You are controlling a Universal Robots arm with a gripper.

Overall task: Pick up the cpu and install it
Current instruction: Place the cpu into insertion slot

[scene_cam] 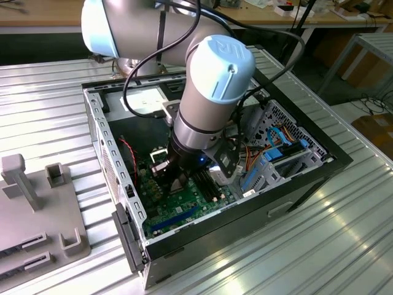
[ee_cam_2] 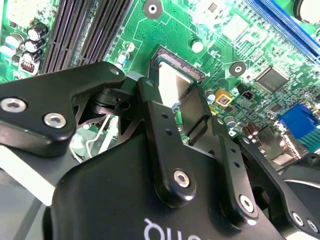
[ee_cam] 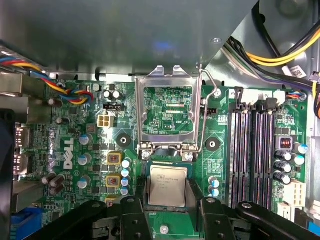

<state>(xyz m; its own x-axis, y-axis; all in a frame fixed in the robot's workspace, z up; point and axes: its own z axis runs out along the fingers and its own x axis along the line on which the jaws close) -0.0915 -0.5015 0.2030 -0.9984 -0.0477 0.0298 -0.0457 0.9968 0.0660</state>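
The cpu [ee_cam: 168, 185], a small pale silvery square, sits between my two black fingers [ee_cam: 132, 212] directly over the dark socket [ee_cam: 167, 165] on the green motherboard [ee_cam: 65, 200]. My gripper [ee_cam: 168, 194] is shut on its two opposite edges. In the second wrist view the cpu [ee_cam_2: 172, 82] shows between the fingertips [ee_cam_2: 150, 97], right at the socket's contact edge [ee_cam_2: 182, 62]; I cannot tell whether it rests fully in it. The silver load plate [ee_cam: 139, 110] stands flipped open beyond the socket. In the exterior view my gripper [scene_cam: 178, 179] is low inside the open computer case [scene_cam: 295, 184].
Black memory slots [ee_cam: 250, 150] run beside the socket, and the socket lever [ee_cam: 202, 125] stands raised. Coloured cables [ee_cam: 70, 90] lie near the case wall [ee_cam: 125, 35]. A grey fixture block [scene_cam: 37, 203] sits on the ribbed metal table [scene_cam: 307, 246] at the exterior view's left.
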